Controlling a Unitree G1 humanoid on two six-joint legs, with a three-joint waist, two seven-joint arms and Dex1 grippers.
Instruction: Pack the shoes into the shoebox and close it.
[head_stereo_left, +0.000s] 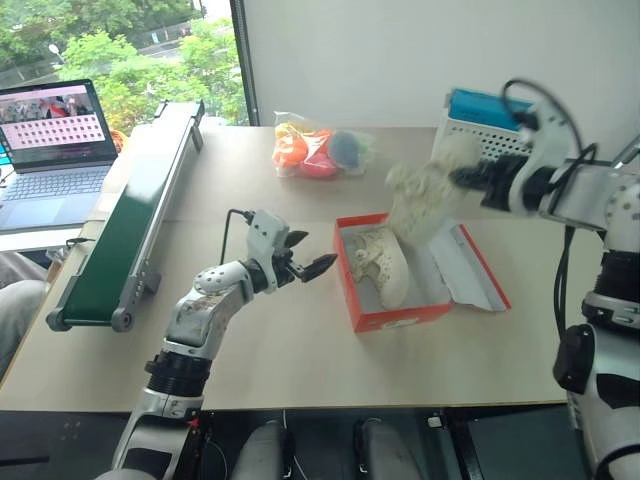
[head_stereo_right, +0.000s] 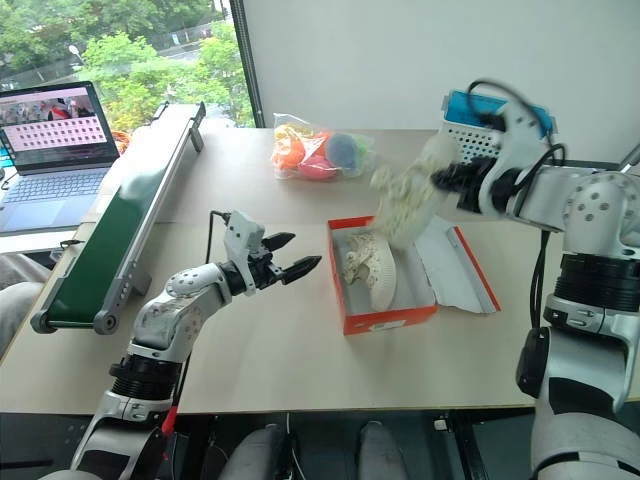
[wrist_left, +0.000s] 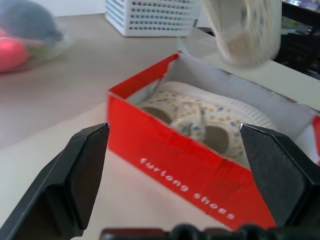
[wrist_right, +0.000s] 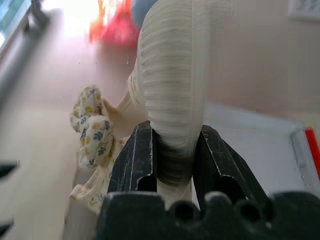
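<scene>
The right claw (wrist_right: 172, 160) is clenched on a cream flower-patterned fabric shoe (head_stereo_right: 405, 205), its two black fingers (wrist_right: 137, 160) pinching the shoe's edge. It holds this shoe in the air above the far right part of the flat red-orange cardboard shoebox (head_stereo_left: 395, 318).

The left claw (head_stereo_left: 308, 255) is released, its jaws spread wide with nothing between them, and it hovers just to the left of the shoebox, pointing at that box's near side wall.

The shoebox stands open on the pale wooden table (head_stereo_left: 280, 350), with its lid (head_stereo_left: 470, 268) folded out flat to its right. Inside lies the second cream fabric shoe (head_stereo_left: 385, 262), resting on the white lining.

Behind the shoebox sits a clear bag of colourful toys (head_stereo_left: 318, 148). Behind it and to the right stands a white perforated basket with a blue top (head_stereo_left: 482, 122). Well to the left of the shoebox runs a green conveyor belt (head_stereo_left: 130, 215), and beyond that an open laptop (head_stereo_left: 52, 150).
</scene>
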